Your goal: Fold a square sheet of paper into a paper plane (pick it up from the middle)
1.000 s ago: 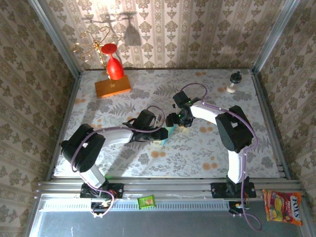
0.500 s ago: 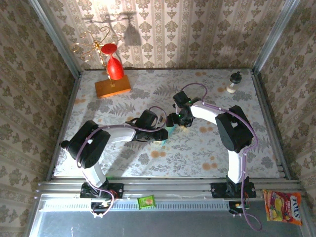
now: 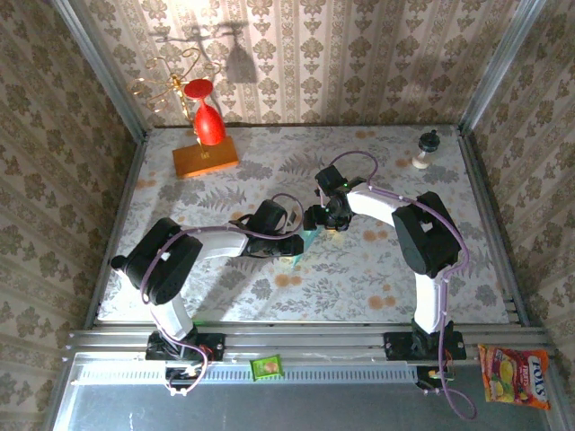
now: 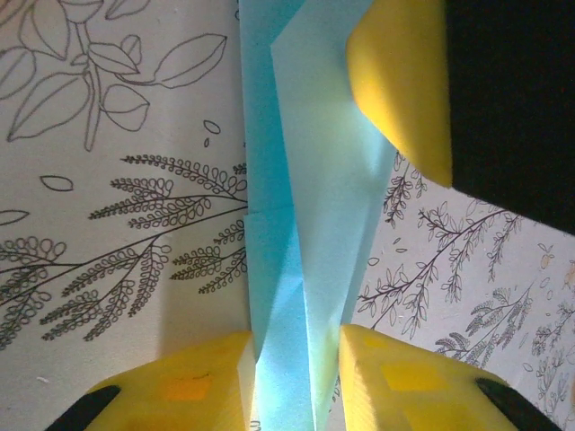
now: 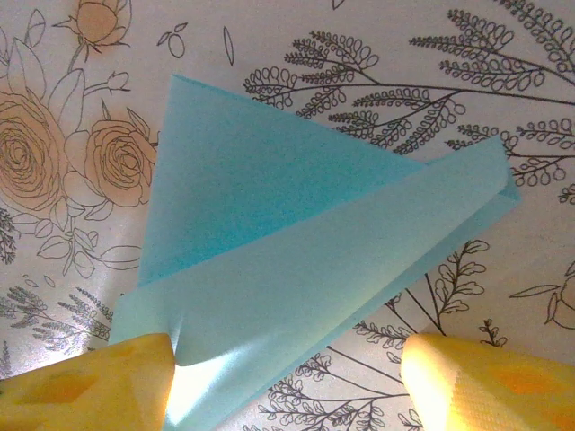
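This is a robot test booth dressed up as a homely room: patterned wallpaper walls (image 3: 359, 63) are panels held in bare aluminium posts (image 3: 99, 70), and a floral cover (image 3: 359, 278) lies over the table. Two robot arms (image 3: 166, 269) are bolted to a metal rail (image 3: 314, 346) at its near edge. Household props stand about: a red glass (image 3: 208, 121) hanging upside down over an orange block (image 3: 205, 159), a gold wire stand (image 3: 162, 85), and a snack bag (image 3: 514, 375) by the rail.
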Robot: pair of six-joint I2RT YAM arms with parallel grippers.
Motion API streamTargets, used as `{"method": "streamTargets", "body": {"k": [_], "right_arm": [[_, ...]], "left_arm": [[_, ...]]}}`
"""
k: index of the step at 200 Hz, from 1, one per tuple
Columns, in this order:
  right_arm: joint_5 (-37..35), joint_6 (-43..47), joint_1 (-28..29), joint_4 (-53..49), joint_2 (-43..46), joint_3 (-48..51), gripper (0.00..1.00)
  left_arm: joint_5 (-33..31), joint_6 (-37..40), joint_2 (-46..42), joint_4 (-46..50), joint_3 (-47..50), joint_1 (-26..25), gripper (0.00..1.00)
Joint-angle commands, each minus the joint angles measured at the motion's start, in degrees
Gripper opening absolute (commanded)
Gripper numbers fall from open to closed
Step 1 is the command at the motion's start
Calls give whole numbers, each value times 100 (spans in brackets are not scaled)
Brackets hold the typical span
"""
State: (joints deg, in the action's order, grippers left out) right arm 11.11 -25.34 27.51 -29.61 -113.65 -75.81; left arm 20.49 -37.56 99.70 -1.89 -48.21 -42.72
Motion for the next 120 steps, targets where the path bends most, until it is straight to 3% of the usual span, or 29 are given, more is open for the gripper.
{"method": "streamTargets", "body": {"k": [1,120], "right_arm": [[-290,-20,-88,-80,-473,241,71],[-214,-102,-140,-81,-266,251,65]], "left_arm": [[-69,147,137,202,-97,-17,30],[-11,206,373,252,-136,-7,23]]}}
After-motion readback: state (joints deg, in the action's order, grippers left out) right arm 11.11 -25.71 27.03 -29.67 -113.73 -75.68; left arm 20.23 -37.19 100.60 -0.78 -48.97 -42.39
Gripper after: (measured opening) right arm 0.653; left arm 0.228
